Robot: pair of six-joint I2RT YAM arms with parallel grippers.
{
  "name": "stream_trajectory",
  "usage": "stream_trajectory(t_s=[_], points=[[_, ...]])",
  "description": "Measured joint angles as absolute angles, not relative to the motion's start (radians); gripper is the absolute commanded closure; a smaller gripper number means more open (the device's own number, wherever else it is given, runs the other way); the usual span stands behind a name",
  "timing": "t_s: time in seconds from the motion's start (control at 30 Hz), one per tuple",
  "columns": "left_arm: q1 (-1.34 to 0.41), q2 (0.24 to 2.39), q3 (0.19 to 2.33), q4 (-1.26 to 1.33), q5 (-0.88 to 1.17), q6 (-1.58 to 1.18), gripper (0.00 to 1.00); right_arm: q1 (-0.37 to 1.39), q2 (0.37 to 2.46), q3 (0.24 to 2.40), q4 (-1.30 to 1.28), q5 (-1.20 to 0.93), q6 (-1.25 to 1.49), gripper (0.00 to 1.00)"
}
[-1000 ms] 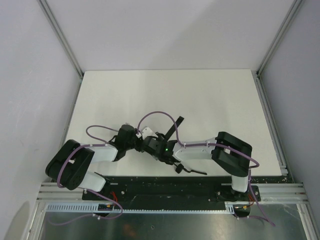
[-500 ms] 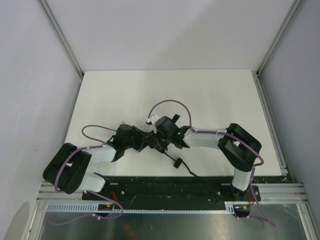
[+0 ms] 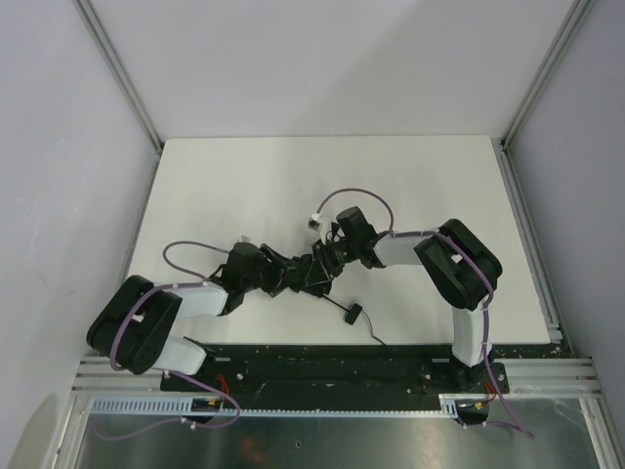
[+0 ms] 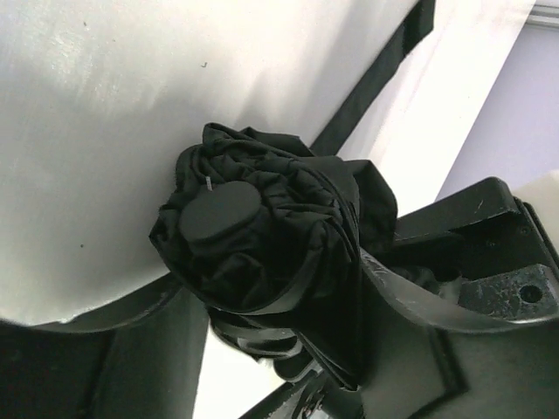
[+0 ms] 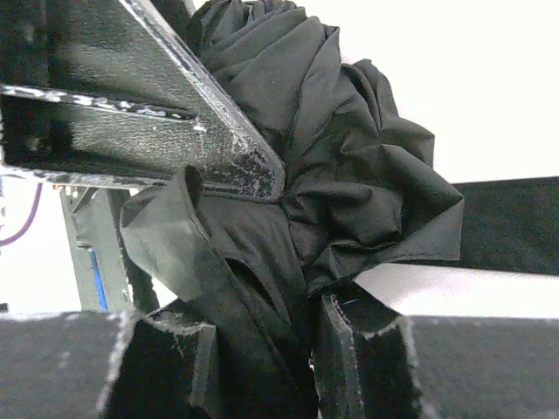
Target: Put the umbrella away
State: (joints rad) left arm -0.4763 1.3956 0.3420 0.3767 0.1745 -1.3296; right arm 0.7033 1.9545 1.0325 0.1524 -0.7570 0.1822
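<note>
The black umbrella (image 3: 307,273) hangs bunched between my two grippers over the near middle of the table (image 3: 322,181). In the left wrist view its round cap (image 4: 218,214) faces the camera with crumpled canopy (image 4: 288,236) around it. My left gripper (image 3: 287,277) (image 4: 288,349) stands open around the bundle, with a gap of white table showing beside one finger. My right gripper (image 3: 320,261) (image 5: 262,358) is shut on a fold of canopy fabric (image 5: 349,175) pinched between its pads. The umbrella's handle (image 3: 352,313) rests on the table, its cord trailing toward the near edge.
A black strap (image 4: 376,78) (image 5: 507,227) stretches away from the bundle over the white table. Grey walls with metal rails (image 3: 122,78) enclose the table on three sides. The black base rail (image 3: 322,366) runs along the near edge, close to the trailing cord.
My right gripper turned nearly in place, then shut on the canopy fabric. My left gripper's jaws widened around the bundle. The handle and cord shifted slightly on the table.
</note>
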Motion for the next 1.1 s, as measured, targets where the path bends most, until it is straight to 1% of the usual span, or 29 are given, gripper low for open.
stream_trajectory(t_s=[0.03,0.1,0.17,0.2,0.23,0.27,0.3,0.4,0.47,0.5,0.57,0.63,0.77,0.9,0.97,1.0,1.03,1.1], points=[[-0.476,1.404,0.342,0.382,0.177,-1.33,0.57,0.696,1.962,1.031,0.163,-0.778,0.187,1.0],[-0.476,1.416,0.342,0.392,0.181,-1.332,0.71,0.688,1.969,1.029,0.174,-0.804,0.195,1.0],[-0.476,1.422,0.341,0.402,0.186,-1.338,0.8,0.684,1.971,1.025,0.176,-0.816,0.206,1.0],[-0.476,1.422,0.34,0.403,0.187,-1.338,0.84,0.684,1.971,1.023,0.177,-0.818,0.21,0.99],[-0.476,1.422,0.339,0.404,0.188,-1.337,0.88,0.684,1.971,1.021,0.178,-0.82,0.213,0.95],[-0.476,1.423,0.336,0.407,0.189,-1.336,0.91,0.684,1.971,1.021,0.178,-0.819,0.217,0.9],[-0.476,1.423,0.335,0.41,0.189,-1.336,0.94,0.684,1.971,1.021,0.178,-0.817,0.219,0.83],[-0.476,1.431,0.334,0.422,0.196,-1.336,0.98,0.689,1.954,1.016,0.162,-0.783,0.229,0.56],[-0.478,1.437,0.331,0.434,0.208,-1.336,0.99,0.704,1.919,1.008,0.124,-0.723,0.23,0.38],[-0.479,1.439,0.328,0.439,0.213,-1.336,1.0,0.715,1.897,1.003,0.099,-0.683,0.228,0.31],[-0.48,1.44,0.326,0.446,0.215,-1.335,1.0,0.746,1.844,0.995,0.04,-0.589,0.213,0.19],[-0.48,1.44,0.324,0.45,0.215,-1.335,1.0,0.786,1.787,0.994,-0.016,-0.48,0.187,0.14],[-0.48,1.44,0.323,0.452,0.216,-1.336,1.0,0.889,1.693,1.008,-0.092,-0.269,0.129,0.1],[-0.48,1.44,0.321,0.454,0.221,-1.339,1.0,0.984,1.697,1.048,-0.143,-0.092,0.082,0.08],[-0.48,1.441,0.319,0.454,0.223,-1.344,1.0,1.027,1.723,1.071,-0.165,-0.009,0.065,0.09],[-0.48,1.442,0.319,0.455,0.223,-1.346,1.0,1.045,1.741,1.084,-0.168,0.034,0.057,0.11],[-0.48,1.442,0.319,0.454,0.224,-1.346,1.0,1.058,1.758,1.092,-0.168,0.065,0.05,0.15],[-0.48,1.444,0.319,0.453,0.225,-1.347,1.0,1.087,1.798,1.109,-0.168,0.145,0.034,0.28]])
